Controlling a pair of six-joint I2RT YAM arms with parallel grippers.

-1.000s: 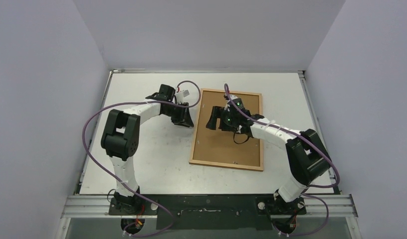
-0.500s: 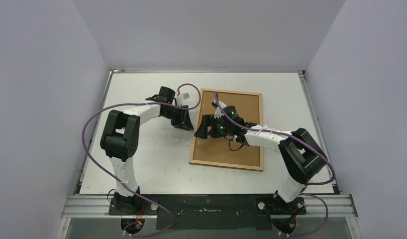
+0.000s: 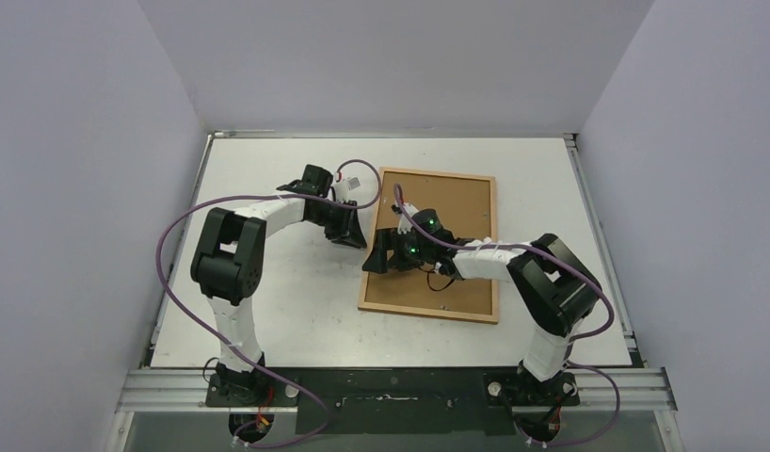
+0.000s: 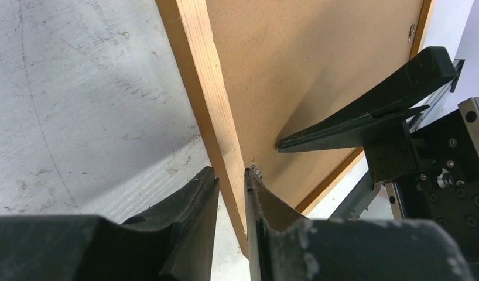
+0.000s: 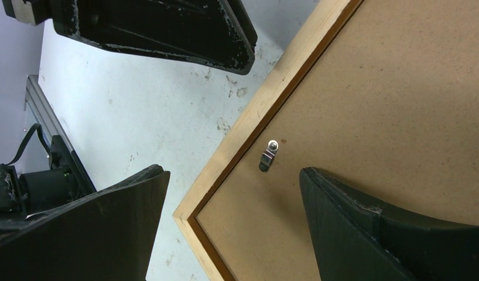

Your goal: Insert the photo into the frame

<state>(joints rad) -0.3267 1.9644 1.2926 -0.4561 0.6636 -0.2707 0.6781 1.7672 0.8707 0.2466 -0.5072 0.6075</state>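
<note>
Frame (image 4: 199,76), stiff yet light, lies back-up with one side pinched in my left gripper (image 4: 230,175), the surest hold; my right gripper (image 5: 232,175) gapes over a clip (image 5: 267,157); no photo in sight.

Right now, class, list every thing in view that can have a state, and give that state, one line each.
Frame: face down, flat on the table.
Backing: seated in the frame.
Clip: turned clear of the backing's edge.
Left fingers: shut on the frame's rail.
Right fingers: open wide over the clip.
Photo: not visible.
</note>
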